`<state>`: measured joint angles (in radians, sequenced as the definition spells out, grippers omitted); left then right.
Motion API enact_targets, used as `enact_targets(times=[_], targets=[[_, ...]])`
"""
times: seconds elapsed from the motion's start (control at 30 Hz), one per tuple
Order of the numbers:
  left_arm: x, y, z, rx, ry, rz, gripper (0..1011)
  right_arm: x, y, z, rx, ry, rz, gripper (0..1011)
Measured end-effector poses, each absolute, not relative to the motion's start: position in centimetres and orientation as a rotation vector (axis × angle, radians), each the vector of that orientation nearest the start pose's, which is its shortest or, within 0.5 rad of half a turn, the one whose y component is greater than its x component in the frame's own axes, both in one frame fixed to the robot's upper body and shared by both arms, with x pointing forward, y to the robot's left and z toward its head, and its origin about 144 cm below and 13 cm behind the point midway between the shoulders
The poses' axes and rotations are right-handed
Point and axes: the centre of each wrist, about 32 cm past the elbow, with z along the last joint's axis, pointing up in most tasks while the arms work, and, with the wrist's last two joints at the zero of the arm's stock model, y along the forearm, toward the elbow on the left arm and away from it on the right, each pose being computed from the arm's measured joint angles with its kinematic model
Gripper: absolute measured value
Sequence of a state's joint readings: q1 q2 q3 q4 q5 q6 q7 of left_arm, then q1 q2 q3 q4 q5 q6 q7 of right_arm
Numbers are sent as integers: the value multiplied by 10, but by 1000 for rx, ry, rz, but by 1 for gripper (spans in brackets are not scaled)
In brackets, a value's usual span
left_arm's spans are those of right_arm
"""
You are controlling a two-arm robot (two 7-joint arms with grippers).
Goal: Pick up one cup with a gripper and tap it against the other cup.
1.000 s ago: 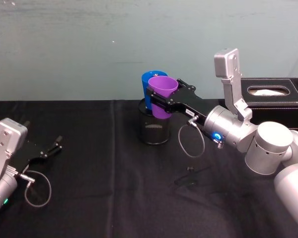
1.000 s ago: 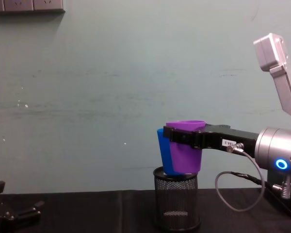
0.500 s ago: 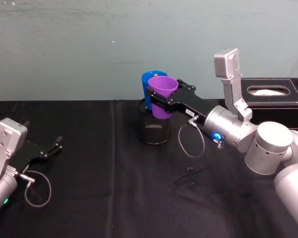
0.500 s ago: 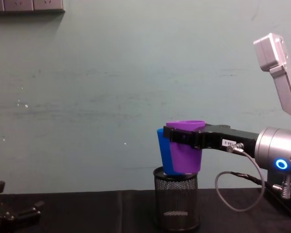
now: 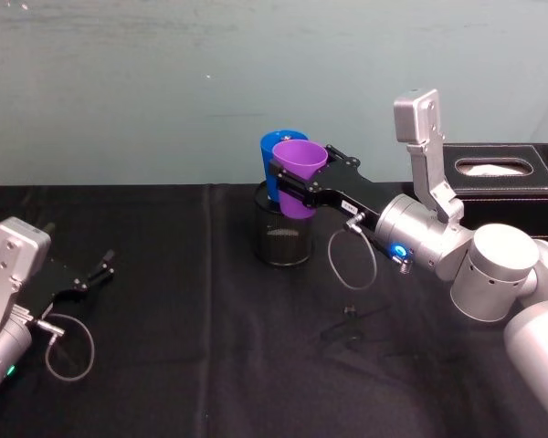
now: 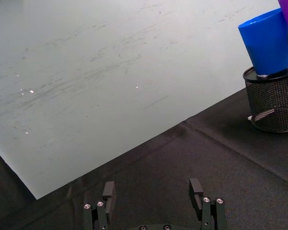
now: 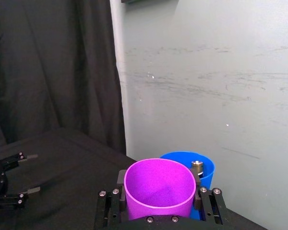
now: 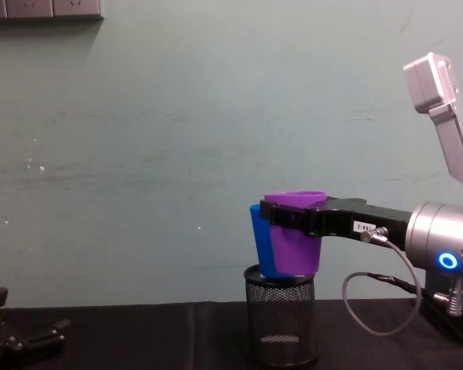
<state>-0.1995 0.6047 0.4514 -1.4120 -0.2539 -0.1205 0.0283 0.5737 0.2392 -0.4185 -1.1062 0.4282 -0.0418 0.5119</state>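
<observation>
Black tablecloth point(image 5: 210, 347), pale, seemingly scuffed wall point(image 5: 164, 82)

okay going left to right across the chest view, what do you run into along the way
Left gripper low on the black table → blue cup standing on the mesh holder → purple cup clamped in the jaws of the right gripper → its silver wrist.

Head above, chest level, wrists close
</observation>
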Motion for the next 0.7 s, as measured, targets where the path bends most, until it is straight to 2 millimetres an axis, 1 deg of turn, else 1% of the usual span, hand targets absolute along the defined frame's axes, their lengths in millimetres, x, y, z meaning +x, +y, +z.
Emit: enact_targets(times=[0.33, 0.53, 0.7], targets=[[489, 310, 1140, 304, -285, 1248, 1000, 599, -217, 1200, 50, -38, -800, 746], [489, 310, 1140, 304, -285, 1248, 1000, 590, -215, 1198, 54, -49, -788, 746], [489, 310, 1140, 304, -285, 1248, 1000, 578, -215, 1195, 56, -56, -782, 746]])
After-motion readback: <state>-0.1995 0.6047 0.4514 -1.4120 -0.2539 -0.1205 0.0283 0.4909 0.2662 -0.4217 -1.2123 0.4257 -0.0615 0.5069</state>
